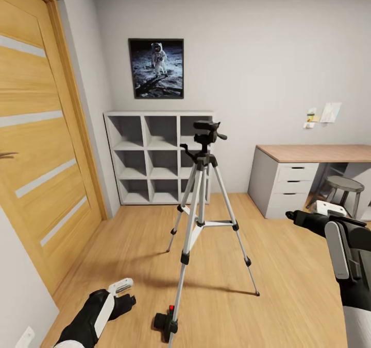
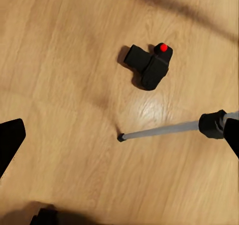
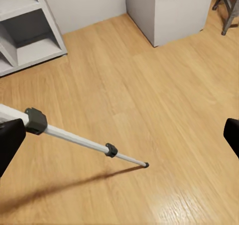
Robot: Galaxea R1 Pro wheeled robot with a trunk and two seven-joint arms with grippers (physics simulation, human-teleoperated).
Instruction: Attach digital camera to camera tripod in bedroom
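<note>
The camera tripod (image 1: 205,183) stands upright on the wooden floor in the middle of the room, silver legs spread, black pan head on top. The digital camera (image 1: 166,321), black with a red button, lies on the floor beside the tripod's near leg. My left gripper (image 1: 122,294) hovers low to the left of the camera, open and holding nothing. The left wrist view looks down on the camera (image 2: 149,65) and a tripod leg (image 2: 164,129) between the spread fingers (image 2: 10,141). My right gripper (image 1: 301,217) is open at the right, above the floor; a tripod leg (image 3: 79,139) crosses its view.
An oak door (image 1: 36,132) fills the left wall. Grey cube shelves (image 1: 154,157) stand against the back wall under an astronaut picture (image 1: 156,68). A desk with white drawers (image 1: 288,183) and a stool (image 1: 344,186) are at the right.
</note>
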